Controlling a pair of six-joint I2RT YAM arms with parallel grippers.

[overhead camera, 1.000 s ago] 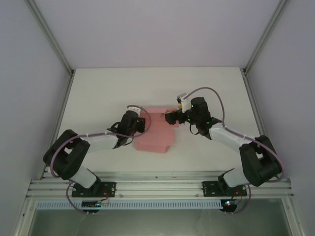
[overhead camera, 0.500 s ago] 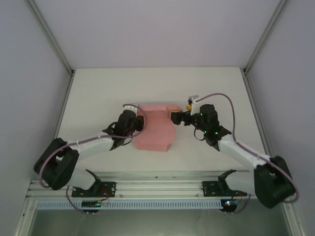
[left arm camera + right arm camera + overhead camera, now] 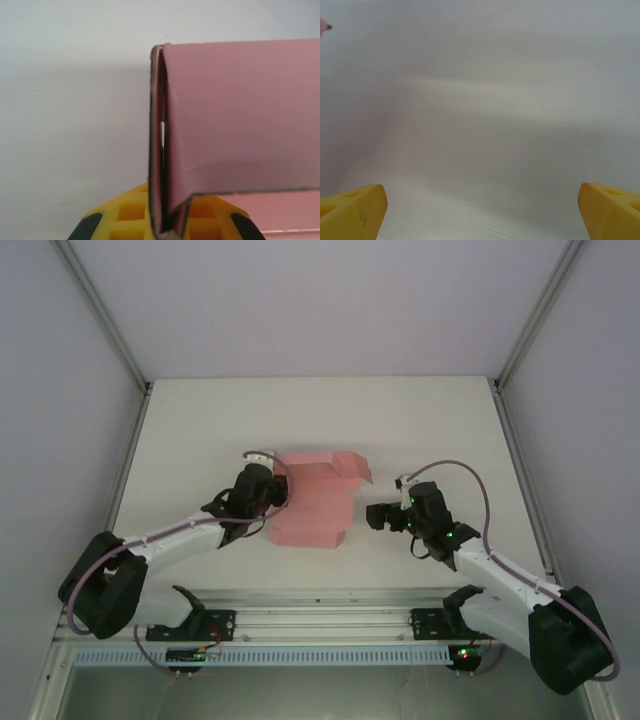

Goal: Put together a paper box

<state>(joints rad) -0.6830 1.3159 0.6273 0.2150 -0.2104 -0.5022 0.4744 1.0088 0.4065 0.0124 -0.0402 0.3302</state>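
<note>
The pink paper box (image 3: pixel 312 512) lies partly folded in the middle of the white table, with a raised wall and a small flap along its far edge. My left gripper (image 3: pixel 277 486) is shut on the box's far left corner. In the left wrist view the folded pink layers (image 3: pixel 240 115) stand pinched upright between the yellow fingers (image 3: pixel 125 220) of that gripper (image 3: pixel 170 227). To the right of the box, a short gap away, my right gripper (image 3: pixel 374 515) is open. In the right wrist view its gripper (image 3: pixel 482 215) has bare table between the two yellow fingertips (image 3: pixel 350 210).
White walls and metal posts (image 3: pixel 105 320) close in the table on the left, right and back. An aluminium rail (image 3: pixel 320 620) with both arm bases runs along the near edge. Open table (image 3: pixel 320 415) lies beyond the box.
My right gripper has left the box's far right corner and drawn back to the near right, open. The left gripper has kept its hold, and the far wall now stands up with a flap.
</note>
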